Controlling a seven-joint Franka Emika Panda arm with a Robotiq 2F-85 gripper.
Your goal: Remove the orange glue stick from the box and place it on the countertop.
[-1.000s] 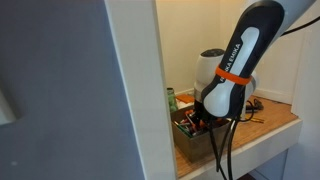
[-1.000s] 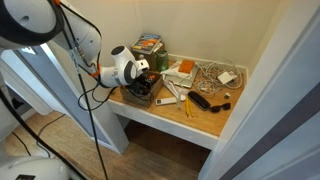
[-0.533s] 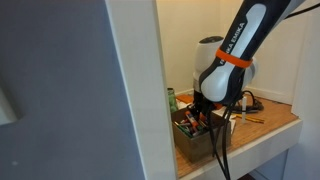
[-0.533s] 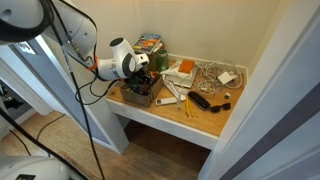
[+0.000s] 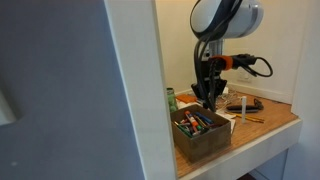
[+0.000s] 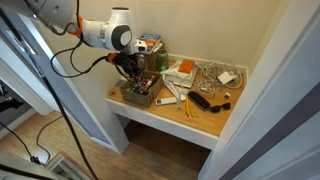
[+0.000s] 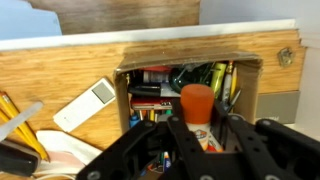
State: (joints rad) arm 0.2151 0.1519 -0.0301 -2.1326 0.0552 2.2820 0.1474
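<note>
My gripper (image 7: 198, 128) is shut on the orange glue stick (image 7: 197, 106). The stick has an orange-red cap and a whitish labelled body, and it stands between the black fingers. I hold it above the dark-brown box (image 7: 256, 68), which is full of markers and pens. In both exterior views the gripper (image 5: 210, 97) (image 6: 134, 73) hangs a little above the box (image 5: 203, 139) (image 6: 138, 94). The box stands at the near end of the tan countertop (image 5: 268, 124) (image 6: 200, 118). The stick is too small to make out there.
A white remote (image 7: 86, 104) and yellow pencils (image 7: 14, 116) lie beside the box. A green bottle (image 5: 171, 98) stands behind it. Cables (image 6: 214, 74), a black device (image 6: 207, 100) and stacked books (image 6: 150, 45) crowd the counter. White alcove walls (image 5: 138, 90) close in.
The arm has risen from low over the box to well above it. The gripper has lifted up out of the box with the glue stick in it.
</note>
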